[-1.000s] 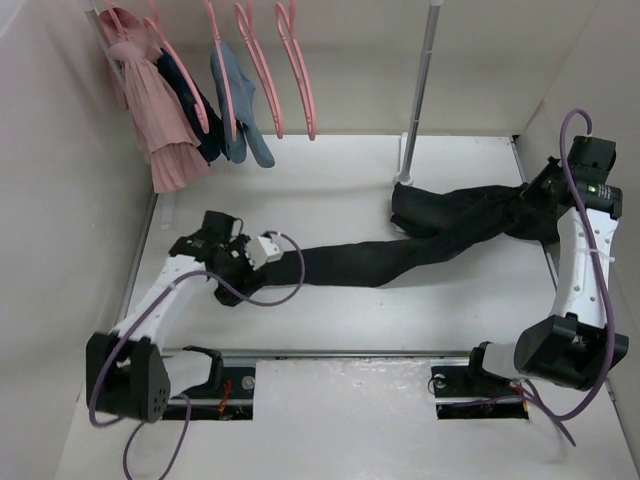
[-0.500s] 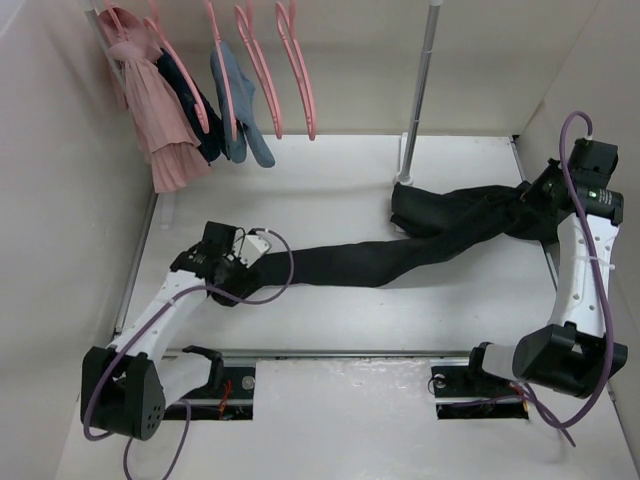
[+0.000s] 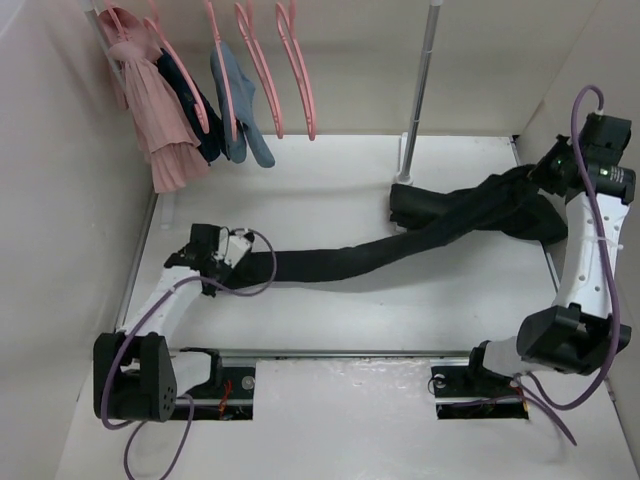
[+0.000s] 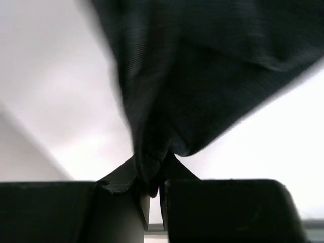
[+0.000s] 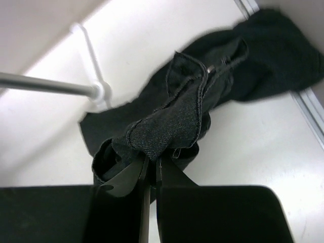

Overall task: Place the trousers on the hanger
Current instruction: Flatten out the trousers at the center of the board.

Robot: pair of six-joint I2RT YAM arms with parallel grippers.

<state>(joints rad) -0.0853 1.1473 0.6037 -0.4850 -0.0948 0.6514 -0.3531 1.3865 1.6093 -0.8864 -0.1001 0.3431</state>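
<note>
Widening of stretch in long soft black trousers (image 3: 400, 245), left hand (image 3: 240, 266) and right hand (image 3: 545, 175) both pinching fabric, pre-hanging.

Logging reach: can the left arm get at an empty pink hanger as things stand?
Probably not: the left gripper is shut on the trousers, which the right gripper also pins, and the hanger hangs farther back.

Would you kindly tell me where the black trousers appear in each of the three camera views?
Top external: the trousers stretch across the middle, from the left gripper to the right gripper.
Left wrist: trousers fill the upper centre, pinched at the bottom.
Right wrist: trousers bunched at centre, trailing to the upper right.
Shared landmark: the metal pole, absent from the left wrist view.
</note>
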